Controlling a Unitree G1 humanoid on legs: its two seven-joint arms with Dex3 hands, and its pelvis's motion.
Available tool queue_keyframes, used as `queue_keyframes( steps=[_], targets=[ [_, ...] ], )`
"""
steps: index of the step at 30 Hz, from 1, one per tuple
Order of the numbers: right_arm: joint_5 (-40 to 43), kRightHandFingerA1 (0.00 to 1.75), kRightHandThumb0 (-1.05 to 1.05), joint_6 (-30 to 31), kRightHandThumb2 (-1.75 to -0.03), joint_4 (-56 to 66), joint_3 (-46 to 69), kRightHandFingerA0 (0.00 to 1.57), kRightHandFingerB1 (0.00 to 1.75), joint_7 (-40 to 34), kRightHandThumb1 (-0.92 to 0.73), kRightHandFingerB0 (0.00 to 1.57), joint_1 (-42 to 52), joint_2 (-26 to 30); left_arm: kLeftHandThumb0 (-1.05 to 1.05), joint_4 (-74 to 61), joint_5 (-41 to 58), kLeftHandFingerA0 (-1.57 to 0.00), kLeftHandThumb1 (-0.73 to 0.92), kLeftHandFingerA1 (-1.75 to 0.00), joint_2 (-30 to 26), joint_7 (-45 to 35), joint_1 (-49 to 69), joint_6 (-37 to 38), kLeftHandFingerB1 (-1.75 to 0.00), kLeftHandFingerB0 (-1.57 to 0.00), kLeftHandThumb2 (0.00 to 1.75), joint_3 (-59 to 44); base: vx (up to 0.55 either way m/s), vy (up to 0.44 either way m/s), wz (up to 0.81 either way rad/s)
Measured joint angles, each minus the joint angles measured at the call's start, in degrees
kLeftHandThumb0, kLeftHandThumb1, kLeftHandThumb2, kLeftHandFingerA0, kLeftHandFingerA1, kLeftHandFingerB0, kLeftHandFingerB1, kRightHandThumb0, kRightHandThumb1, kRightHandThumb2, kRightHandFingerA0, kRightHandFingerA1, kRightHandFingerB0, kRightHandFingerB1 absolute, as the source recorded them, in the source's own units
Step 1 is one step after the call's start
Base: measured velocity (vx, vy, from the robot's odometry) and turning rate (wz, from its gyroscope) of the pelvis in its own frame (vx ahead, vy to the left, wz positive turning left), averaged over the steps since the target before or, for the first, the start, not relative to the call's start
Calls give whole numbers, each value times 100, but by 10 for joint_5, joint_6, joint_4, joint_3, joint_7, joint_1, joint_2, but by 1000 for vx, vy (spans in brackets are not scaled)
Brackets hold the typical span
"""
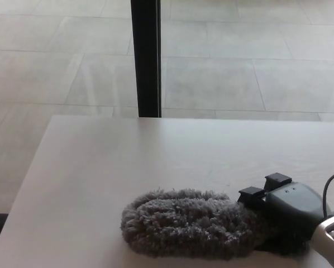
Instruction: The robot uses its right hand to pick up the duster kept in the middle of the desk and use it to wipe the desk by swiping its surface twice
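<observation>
Desk [128, 162]: pale, smooth wooden top, filling the lower half of the head view, left edge running diagonally down toward the bottom left corner. Near front edge, right of centre: fluffy grey oblong duster [186, 224] of shaggy microfibre, lying flat on the surface, long axis roughly left to right, rounded left end free, right end covered. Over that right end: black right hand [281, 209] with grey back plate, coming in from the lower right corner, palm down, pressed onto the pile. Two thick black fingertips [252, 196] poking out past the plate and resting on top of the fibres; thumb hidden below, so clenched around the duster's end as far as visible, though the underside grip cannot be seen. Silver wrist segment [333, 240] at the bottom right edge, thin black cable [328, 187] looping up beside it. Left hand out of the picture.

Beyond the desk's far edge: floor of large beige tiles [239, 72] with thin grout lines, seen through glass. Black vertical window post [146, 56] rising from just behind the desk's far edge to the top of the view, left of centre. Dark patch at the bottom left corner, under the desk's edge, too small to tell.
</observation>
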State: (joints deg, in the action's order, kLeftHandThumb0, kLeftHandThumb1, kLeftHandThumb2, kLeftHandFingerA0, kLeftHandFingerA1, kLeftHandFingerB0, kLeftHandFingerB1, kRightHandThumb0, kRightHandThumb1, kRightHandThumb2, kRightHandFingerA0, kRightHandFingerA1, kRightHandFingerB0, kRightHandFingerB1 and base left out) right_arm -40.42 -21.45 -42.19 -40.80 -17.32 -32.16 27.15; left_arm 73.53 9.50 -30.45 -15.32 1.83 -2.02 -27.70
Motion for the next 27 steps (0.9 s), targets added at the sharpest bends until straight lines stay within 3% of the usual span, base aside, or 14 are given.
queue_keyframes(
  steps=[3, 4, 5, 11, 12, 13, 16, 17, 20, 23, 24, 25, 26, 27],
  targets=[
    [-6, 175, -31, -12, -101, -12, -5, 93, 158, -35, -71, 58, 3, -1, -53, 0, 0, -43, 78, -64, 0, 0, 0, 0, -46, -37, 64, 0, 0, 0, 0],
    [-8, 175, -31, -14, -103, -14, -6, 93, 150, -43, -70, 62, 4, -1, -52, 0, 0, -45, 78, -61, 0, 0, 0, 0, -45, -38, 63, 0, 0, 0, 0],
    [-9, 175, -30, -18, -101, -18, -8, 89, 155, -53, -68, 61, 6, -2, -52, 0, 0, -46, 79, -62, 0, 0, 0, 0, -46, -39, 64, 0, 0, 0, 0],
    [-24, 175, -36, -44, -103, -54, -22, 96, 146, -128, -67, 68, 15, -13, -53, 0, 0, -45, 84, -60, 0, -1, 0, 0, -45, -38, 65, 2, 0, 0, 0],
    [-26, 175, -38, -50, -100, -62, -25, 95, 149, -143, -68, 68, 18, -16, -53, 0, 0, -46, 84, -61, 0, -3, 0, 1, -44, -39, 65, 4, 0, 0, 0],
    [-29, 175, -40, -55, -95, -69, -28, 91, 164, -157, -75, 58, 20, -19, -53, 0, 0, -47, 86, -60, 0, -3, 0, 1, -43, -41, 65, 5, 0, 0, 0],
    [-37, 175, -33, -70, -101, -91, -41, 91, 167, -202, -68, 59, 24, -35, -51, 1, -1, -47, 84, -59, -1, -5, -2, 4, -45, -41, 65, 14, 0, 0, 0],
    [-39, 175, -32, -73, -90, -95, -43, 86, 161, -212, -74, 61, 25, -37, -51, 1, -1, -46, 84, -58, -1, -5, -2, 5, -45, -41, 65, 15, 0, 0, 0],
    [-47, 175, -27, -82, -95, -109, -54, 85, 158, -246, -67, 64, 25, -43, -51, 3, -1, -49, 83, -59, -3, -5, -5, 6, -44, -44, 64, 20, 0, 0, 0],
    [-56, 173, -35, -85, -83, -118, -71, 81, 132, -269, -74, 71, 17, -42, -52, 4, -1, -44, 86, -58, -3, -5, -5, 7, -43, -41, 65, 23, 0, 0, 0],
    [-60, 173, -35, -85, -83, -121, -78, 81, 132, -274, -74, 71, 13, -42, -52, 4, -1, -44, 86, -58, -3, -5, -5, 7, -43, -41, 65, 24, 0, 0, 0],
    [-63, 170, -33, -85, -83, -123, -83, 86, 112, -277, -72, 76, 10, -41, -52, 4, -1, -44, 85, -59, -3, -5, -6, 7, -43, -41, 66, 24, 0, 0, 0],
    [-68, 170, -31, -85, -85, -127, -93, 88, 116, -281, -68, 78, 3, -39, -52, 4, -1, -43, 85, -59, -3, -5, -7, 7, -43, -40, 65, 24, 0, 0, 0],
    [-71, 166, -36, -85, -77, -131, -101, 88, 106, -284, -71, 79, -4, -38, -52, 4, -1, -43, 84, -59, -3, -5, -8, 7, -44, -40, 65, 24, 0, 0, 0]
  ],
)
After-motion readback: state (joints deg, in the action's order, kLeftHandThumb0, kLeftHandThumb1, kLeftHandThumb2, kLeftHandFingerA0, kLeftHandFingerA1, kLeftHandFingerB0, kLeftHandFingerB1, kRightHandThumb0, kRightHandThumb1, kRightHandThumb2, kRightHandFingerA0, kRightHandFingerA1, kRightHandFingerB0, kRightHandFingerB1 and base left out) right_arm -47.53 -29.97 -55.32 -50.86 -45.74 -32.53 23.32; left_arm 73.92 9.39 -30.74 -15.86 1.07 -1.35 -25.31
